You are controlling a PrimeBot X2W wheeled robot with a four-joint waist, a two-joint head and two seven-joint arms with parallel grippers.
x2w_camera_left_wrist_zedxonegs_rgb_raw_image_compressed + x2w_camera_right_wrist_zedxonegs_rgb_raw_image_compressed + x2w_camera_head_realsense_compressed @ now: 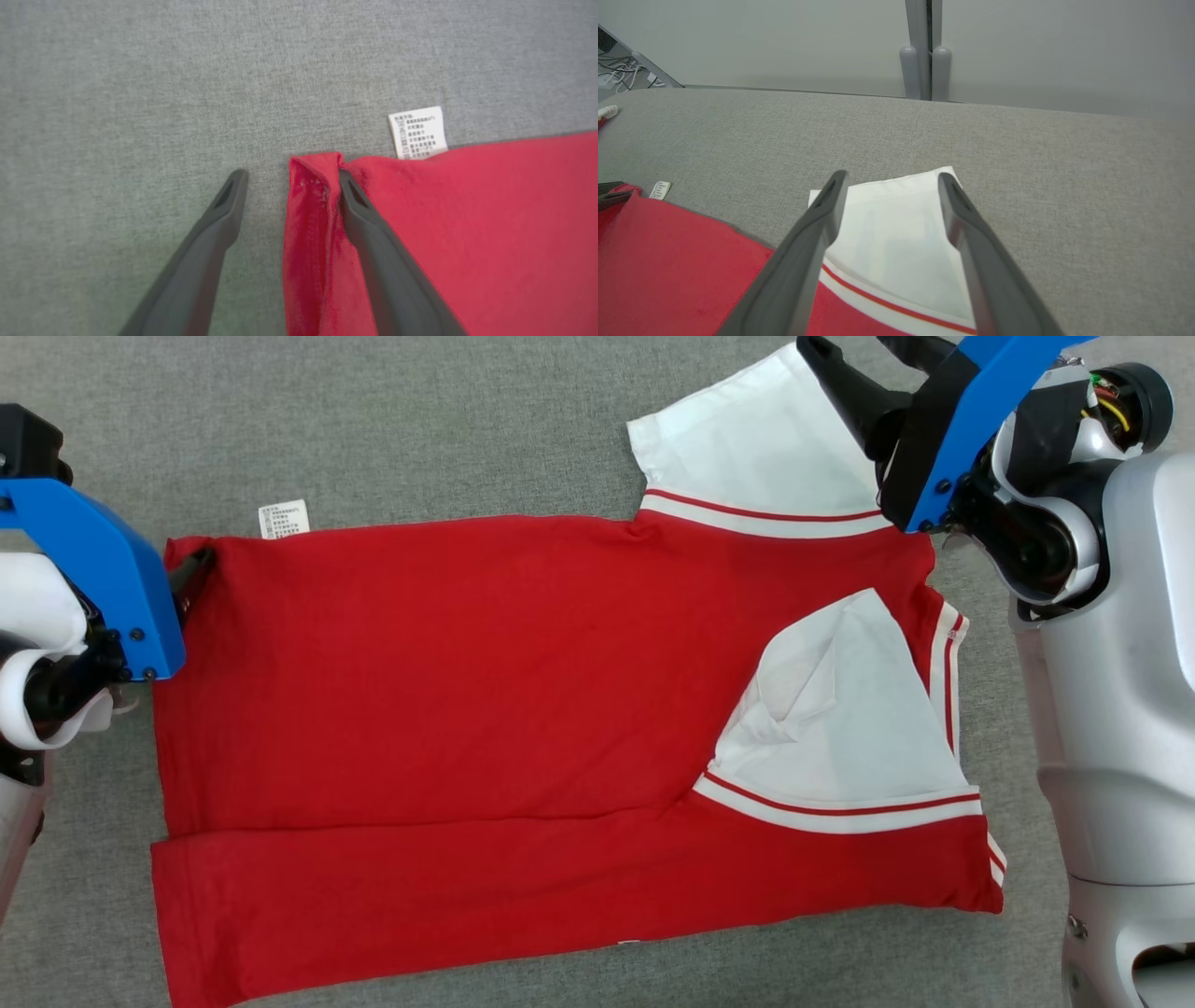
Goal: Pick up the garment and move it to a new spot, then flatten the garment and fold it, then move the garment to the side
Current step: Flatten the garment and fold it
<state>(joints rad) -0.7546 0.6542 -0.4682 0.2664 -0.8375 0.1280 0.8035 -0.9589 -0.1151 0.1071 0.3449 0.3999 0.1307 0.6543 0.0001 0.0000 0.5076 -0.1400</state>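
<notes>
Grey woven tabletop w/ a pale wall panel behind its far edge. The garment, a red tee w/ white sleeves, lies spread across the middle of it, hem toward the robot's left, neck end toward its right. Near sleeve is already turned in over the body, and a step along the near side looks like a lengthwise fold, so I'd put this mid-fold. Far sleeve sticks out flat on the grey. Left gripper is spread wide at the far hem corner, just beside the care label: one finger rests on the red cloth, the other stands on bare tabletop, w/ the bunched corner between them, nothing pinched. Right gripper is spread too, above the far sleeve, holding nothing. Next, prob: both close on that far edge (corner + sleeve), lift evenly, bring it over toward the near side w/o dragging the lower layers.
</notes>
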